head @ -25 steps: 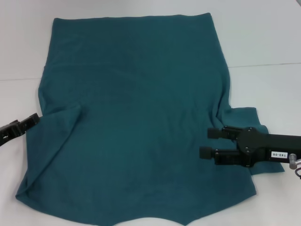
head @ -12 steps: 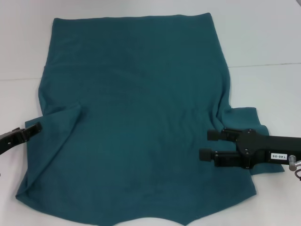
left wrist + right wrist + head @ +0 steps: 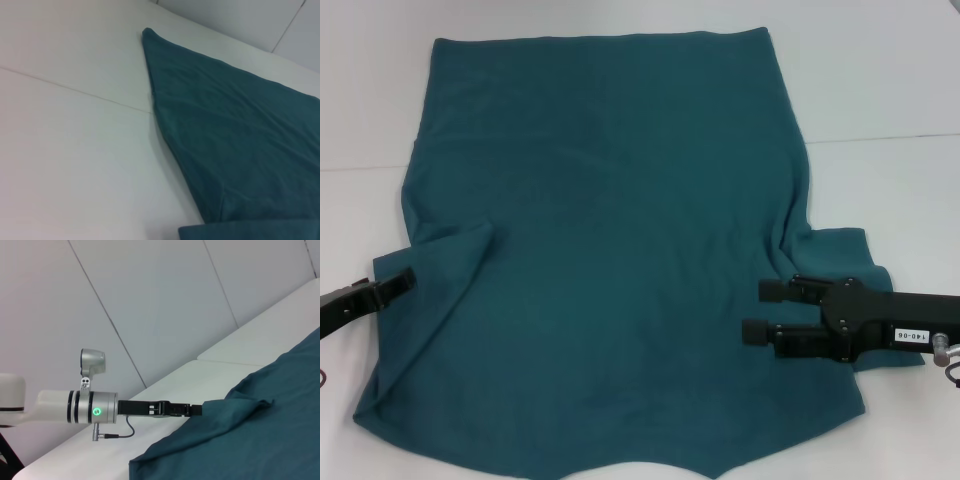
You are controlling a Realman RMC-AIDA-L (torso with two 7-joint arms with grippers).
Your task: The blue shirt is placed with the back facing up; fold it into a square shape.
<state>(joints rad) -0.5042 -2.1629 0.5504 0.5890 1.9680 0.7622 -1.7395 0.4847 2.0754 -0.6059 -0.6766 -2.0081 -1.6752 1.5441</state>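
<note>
Dark teal-blue cotton shirt (image 3: pixel 610 250), back up | left gripper (image 3: pixel 395 283), 9 o'clock, jaws indiscernible | right gripper (image 3: pixel 756 310), 4 o'clock, jaws apart | we pinch nothing.

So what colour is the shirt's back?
Plain dark teal-blue shirt, clearest in the head view.

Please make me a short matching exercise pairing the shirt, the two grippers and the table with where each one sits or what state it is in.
Things:
1. blue shirt
2. left gripper
3. right gripper
4. table

Places or states:
A. fingers apart, above the shirt's right side
B. white, with a seam line crossing it
C. at the shirt's left edge, beside the folded-in sleeve
D. spread flat, plain side up

Pairs: 1-D, 2-C, 3-A, 4-B
</note>
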